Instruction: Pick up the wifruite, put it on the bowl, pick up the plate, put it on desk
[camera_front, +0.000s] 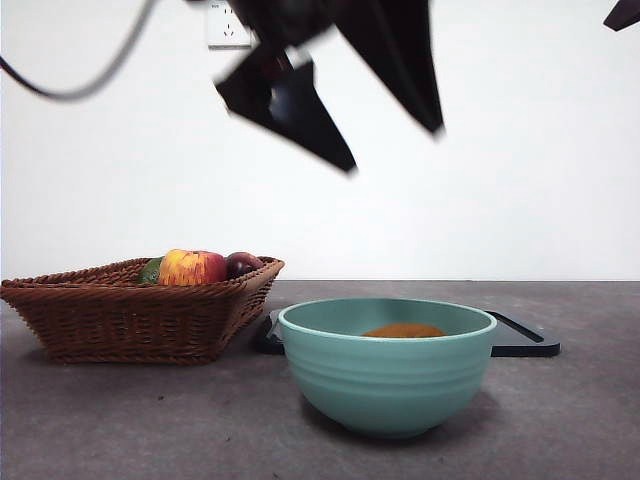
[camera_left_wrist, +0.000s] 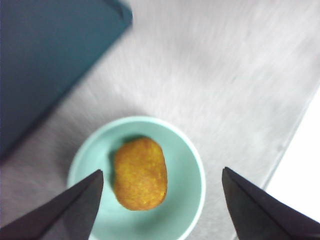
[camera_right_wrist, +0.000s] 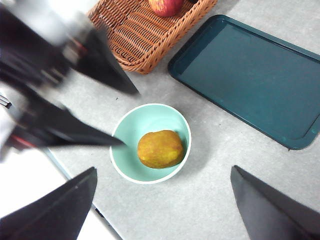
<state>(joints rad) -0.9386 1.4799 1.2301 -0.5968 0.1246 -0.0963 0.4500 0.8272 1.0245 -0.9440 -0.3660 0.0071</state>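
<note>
The orange-brown wifruite (camera_front: 403, 330) (camera_left_wrist: 140, 173) (camera_right_wrist: 160, 148) lies inside the teal-green bowl (camera_front: 388, 385) (camera_left_wrist: 187, 165) (camera_right_wrist: 131, 125), which stands on the desk (camera_front: 560, 420). My left gripper (camera_front: 393, 150) (camera_left_wrist: 162, 172) hangs open high above the bowl, holding nothing; the right wrist view also shows it (camera_right_wrist: 130, 117) blurred over the bowl's rim. Higher still, my right gripper (camera_right_wrist: 164, 170) is open and empty, only a black tip (camera_front: 625, 14) in the front view. The plate (camera_front: 525, 345) (camera_left_wrist: 45, 60) (camera_right_wrist: 250, 75), a dark teal rectangular tray, lies flat behind the bowl.
A brown wicker basket (camera_front: 120, 315) (camera_right_wrist: 135, 35) stands at the left beside the plate, holding a red-yellow apple (camera_front: 192, 267) (camera_right_wrist: 165, 6), a dark plum (camera_front: 242, 263) and something green (camera_front: 151, 270). The table's edge (camera_right_wrist: 75, 185) runs close to the bowl.
</note>
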